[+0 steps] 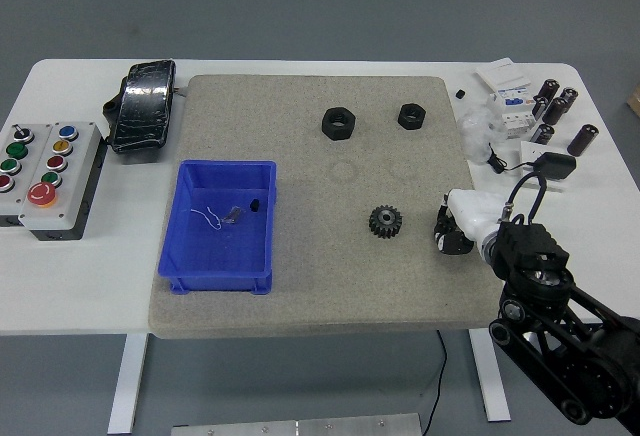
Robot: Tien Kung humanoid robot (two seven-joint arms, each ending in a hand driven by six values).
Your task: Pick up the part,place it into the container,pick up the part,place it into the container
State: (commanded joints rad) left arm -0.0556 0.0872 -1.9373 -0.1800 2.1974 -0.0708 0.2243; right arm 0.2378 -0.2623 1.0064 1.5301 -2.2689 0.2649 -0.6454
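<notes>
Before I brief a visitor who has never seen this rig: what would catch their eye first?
Probably the bright blue bin on the left of the grey mat. Next, three black parts: two nuts at the far side and a gear nearer. The right hand rests at the mat's right edge.

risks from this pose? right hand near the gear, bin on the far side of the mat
1. The right hand sits right of the gear, not yet on it; a low approach could push the gear instead of grasping it.
2. The blue bin lies well left of the gear, so the carry is long and a weak grasp may drop it.
3. Loose cables and cylinders crowd the table's right end, close to the arm; a swing could snag them.
</notes>
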